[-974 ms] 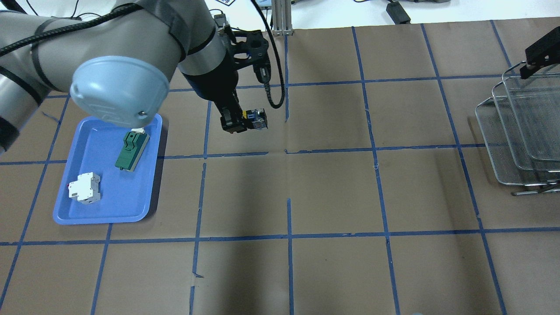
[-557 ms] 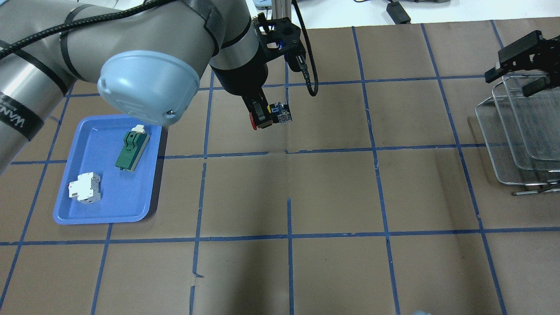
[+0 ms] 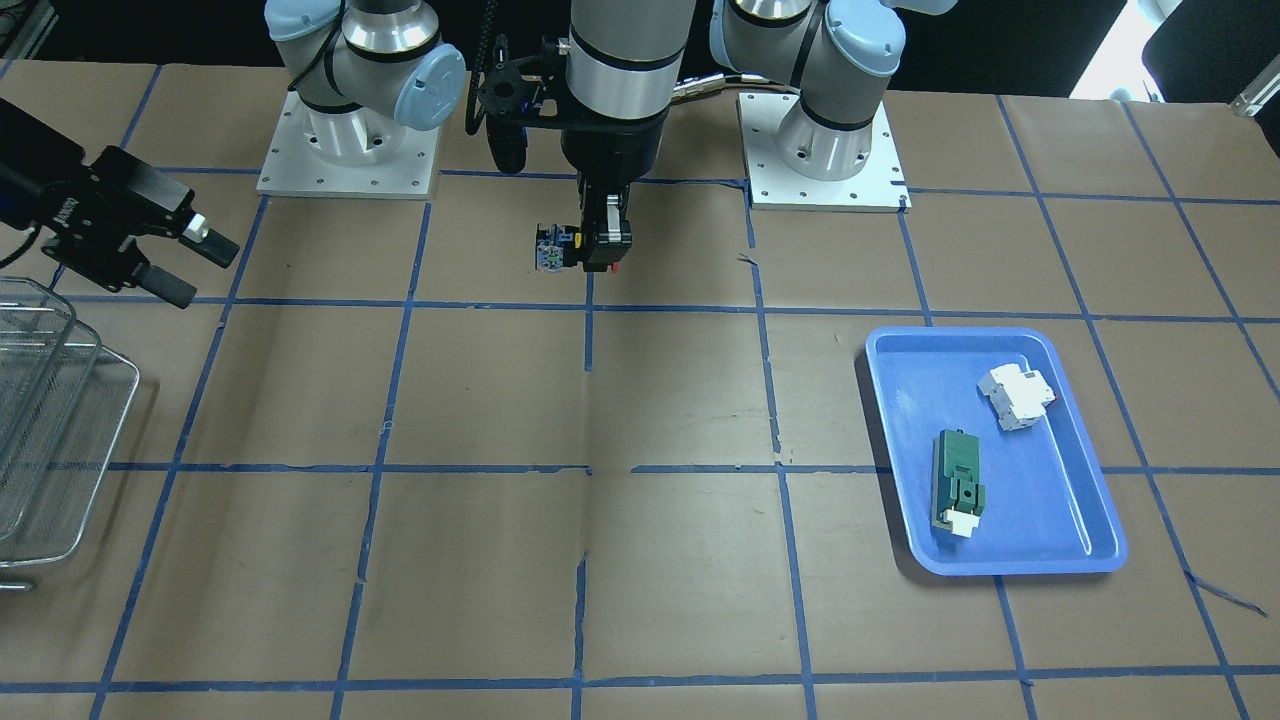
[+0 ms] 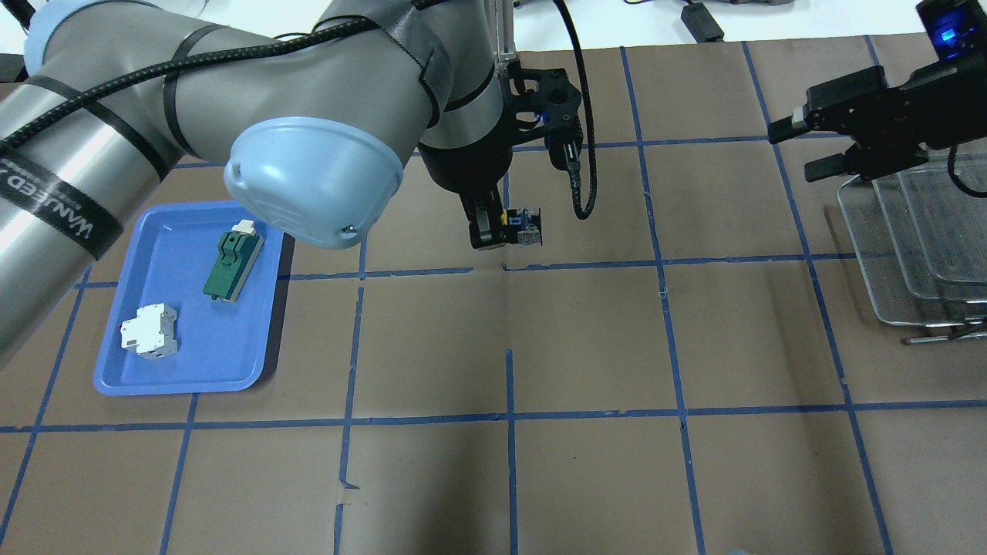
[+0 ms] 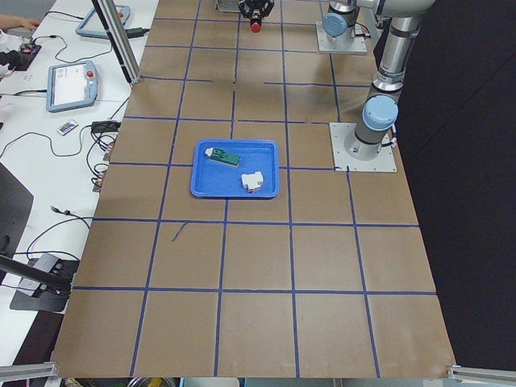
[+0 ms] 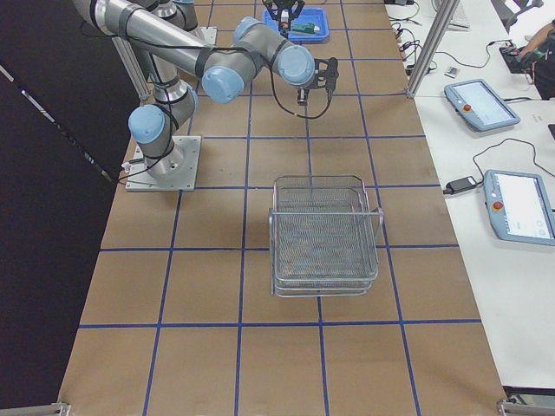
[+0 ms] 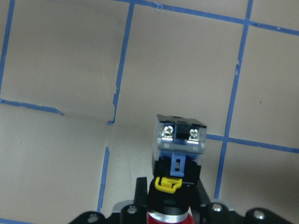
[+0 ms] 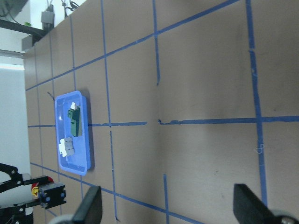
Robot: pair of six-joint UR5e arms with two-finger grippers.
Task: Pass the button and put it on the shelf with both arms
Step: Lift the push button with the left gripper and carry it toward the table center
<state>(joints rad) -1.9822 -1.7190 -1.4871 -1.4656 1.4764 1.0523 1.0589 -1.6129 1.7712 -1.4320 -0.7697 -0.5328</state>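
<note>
The button [image 4: 523,223] has a red cap, a yellow collar and a clear block body. My left gripper [image 4: 489,231] is shut on its cap end and holds it sideways above the table, near the middle at the far side. It also shows in the front view [image 3: 552,249] and in the left wrist view [image 7: 180,142], body pointing away from the gripper [image 7: 170,196]. My right gripper [image 4: 790,150] is open and empty, in the air just left of the wire shelf [image 4: 910,262] and far to the right of the button.
A blue tray [image 4: 193,362] at the left holds a green block component [image 4: 231,266] and a white breaker [image 4: 150,331]. The shelf stands on the right part of the table. Brown paper with blue tape lines covers the table.
My left arm has carried the button to the right and a little nearer. My right gripper has come leftward, away from the shelf.
</note>
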